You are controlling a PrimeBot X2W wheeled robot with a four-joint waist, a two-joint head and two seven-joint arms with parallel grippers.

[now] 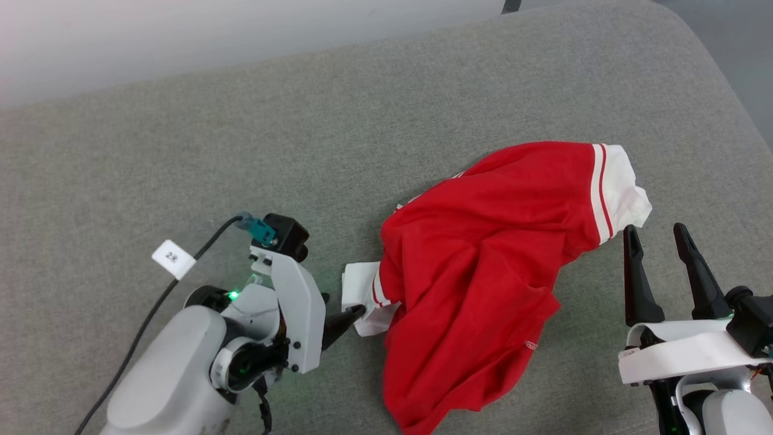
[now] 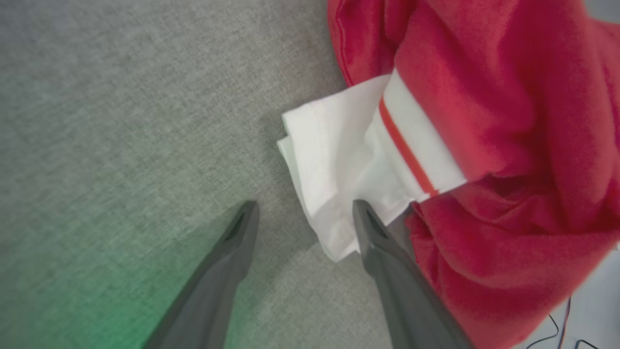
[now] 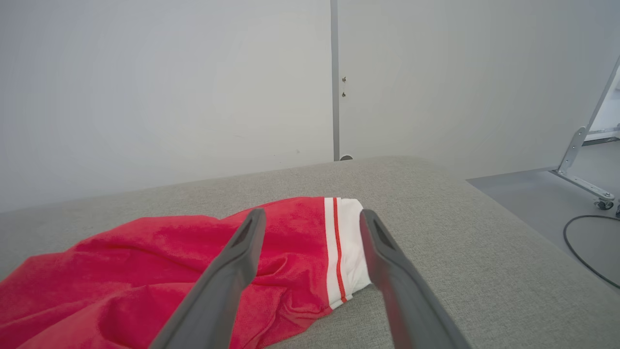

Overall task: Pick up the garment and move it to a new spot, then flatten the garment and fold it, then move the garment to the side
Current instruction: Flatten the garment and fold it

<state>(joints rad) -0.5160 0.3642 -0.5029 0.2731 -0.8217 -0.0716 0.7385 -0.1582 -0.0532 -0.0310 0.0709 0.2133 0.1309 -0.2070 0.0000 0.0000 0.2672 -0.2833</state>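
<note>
The left hand point(image 2: 304, 206) is spread wide and holds nothing. Its two dark fingers point(image 2: 387, 261) reach low over the grey upholstered surface point(image 1: 181, 151), one over bare fabric, the other with its tip at the edge of a white sleeve point(image 2: 329, 160). Whether that tip actually touches the cloth I cannot tell. A green light point(image 1: 232, 295) glows on the wrist behind it, and a black cable point(image 1: 151, 314) with a small white tag point(image 1: 173, 258) trails off the arm.

That sleeve belongs to the garment point(image 1: 477, 266), a red jersey lying crumpled in a loose heap right of the middle of the surface. Its red body is bunched and creased, with red-and-white stripe trim where the sleeve joins.

At the heap's far right end the other white sleeve point(image 1: 622, 181) sticks out. The right hand point(image 1: 654, 228) sits just beside it, also spread and empty, with its fingers pointing away from the robot.

Beyond the surface stands a pale wall point(image 3: 169, 97). To the right are a grey floor point(image 3: 533, 194) with a loose cable point(image 3: 581, 252) and a metal frame point(image 3: 581, 145).
</note>
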